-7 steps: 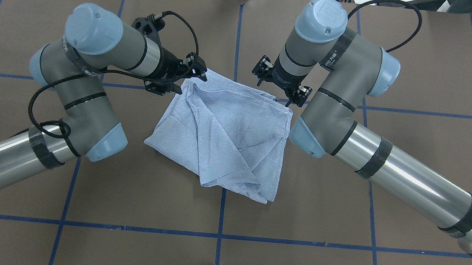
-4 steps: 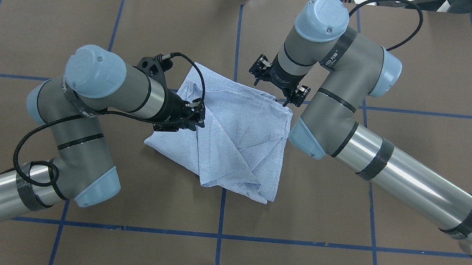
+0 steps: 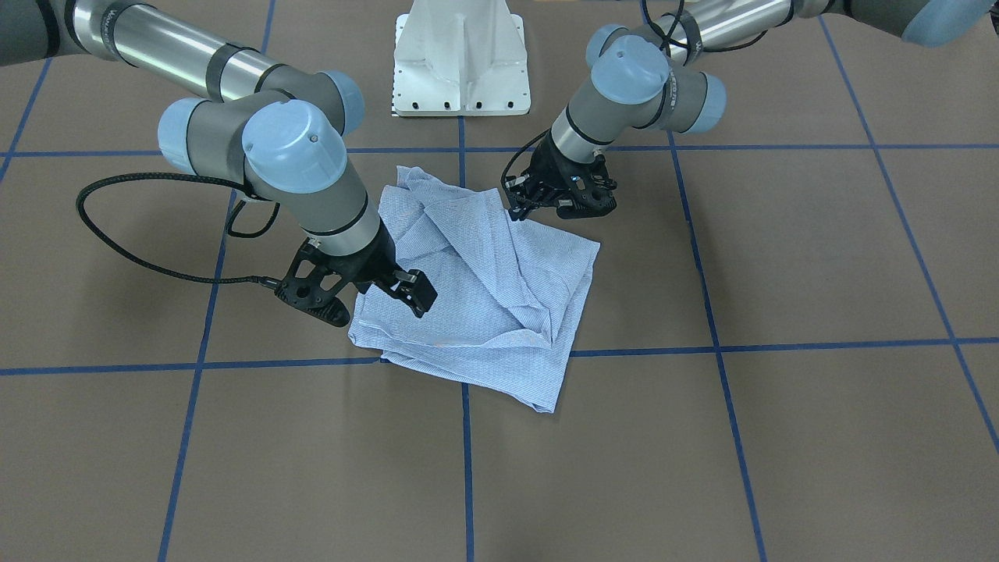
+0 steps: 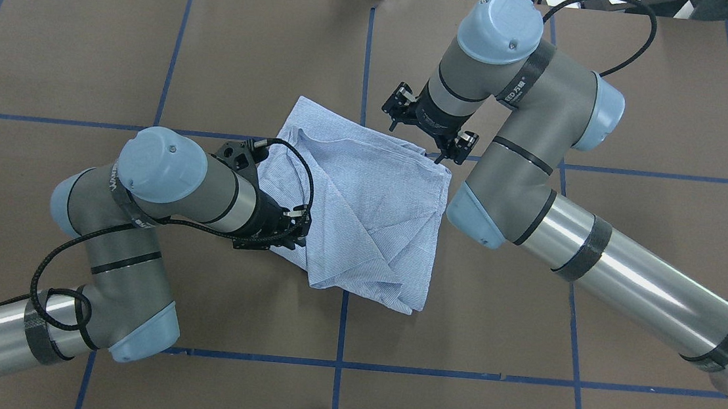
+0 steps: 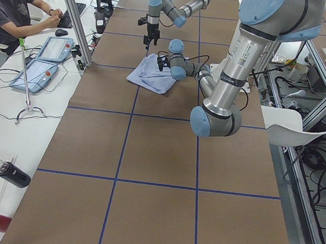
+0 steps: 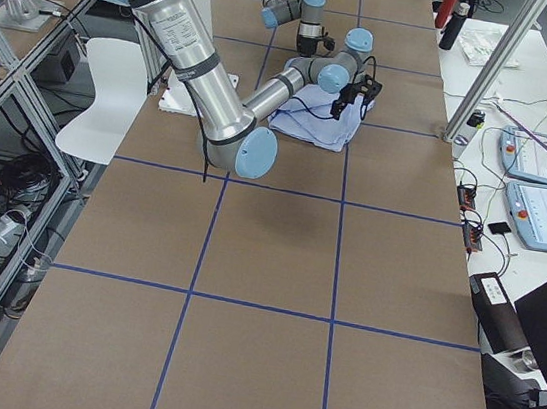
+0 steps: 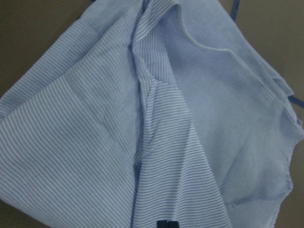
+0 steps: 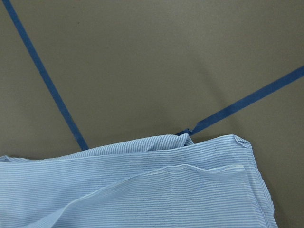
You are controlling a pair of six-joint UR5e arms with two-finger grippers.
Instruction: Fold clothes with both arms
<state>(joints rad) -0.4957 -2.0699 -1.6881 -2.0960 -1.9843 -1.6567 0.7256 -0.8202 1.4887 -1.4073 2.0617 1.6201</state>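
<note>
Left pincer (image 3: 521, 204), seen from across the counter, hangs clenched and empty at the shirt's (image 3: 484, 312) upper right edge, mid-counter, arm slanting down. Overhead, right pincer (image 4: 432, 126) stands released beside the shirt's border facing the counter's far edge, wrist vertical. Left wrist view: cloth lies doubled; opening wide before descending should catch both plies.

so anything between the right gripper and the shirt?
Nothing visible. The right gripper sits directly over the shirt's edge, with no object between them.
</note>
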